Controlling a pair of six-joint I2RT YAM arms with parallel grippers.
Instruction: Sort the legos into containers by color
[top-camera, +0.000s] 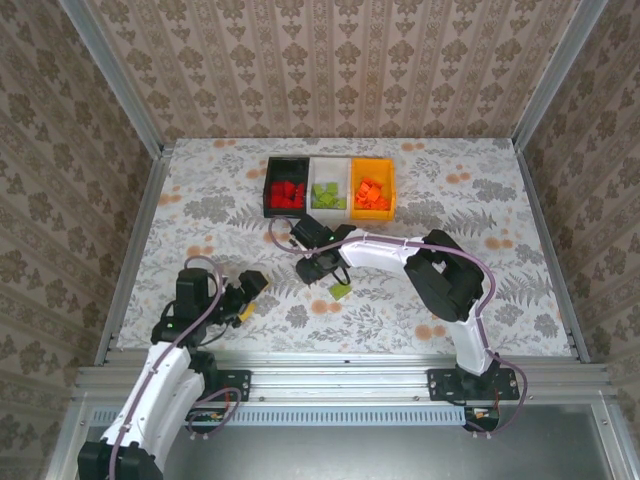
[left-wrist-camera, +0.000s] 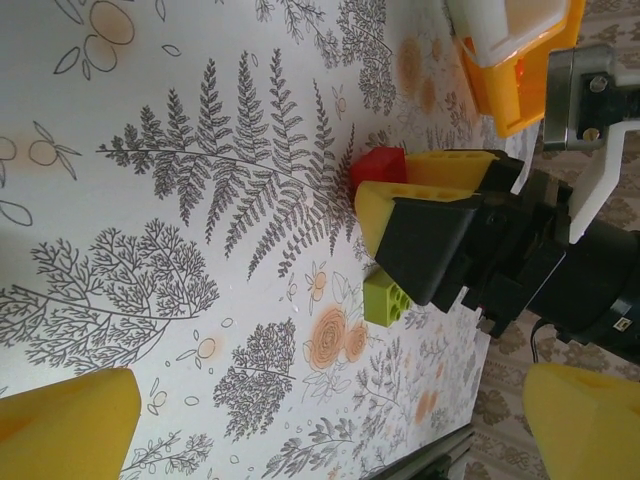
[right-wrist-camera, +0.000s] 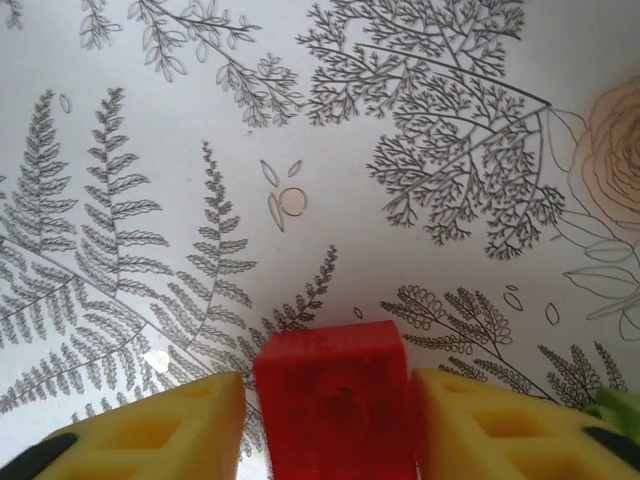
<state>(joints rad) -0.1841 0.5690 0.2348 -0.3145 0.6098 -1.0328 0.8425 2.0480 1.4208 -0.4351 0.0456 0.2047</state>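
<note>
A red lego (right-wrist-camera: 330, 400) sits on the flowered table between the yellow fingers (right-wrist-camera: 150, 430) of my right gripper (right-wrist-camera: 328, 382), which is closing on it; the same lego (left-wrist-camera: 378, 165) pokes out at the tips of the right gripper (left-wrist-camera: 385, 185). A lime green lego (left-wrist-camera: 385, 297) lies loose just beside that gripper (top-camera: 318, 268), also seen as the green lego (top-camera: 340, 291) in the top external view. My left gripper (top-camera: 250, 293) hovers low at the near left, open with nothing between its fingers (left-wrist-camera: 70, 420). The containers stand at the back: black (top-camera: 271, 190), white (top-camera: 328, 162), orange (top-camera: 392, 190).
The black bin holds red legos, the white one green, the orange one orange. The right arm (top-camera: 440, 270) arches over the table's middle right. Metal frame rails (top-camera: 140, 240) run along the table's sides. The orange bin's corner (left-wrist-camera: 520, 90) shows behind the right gripper.
</note>
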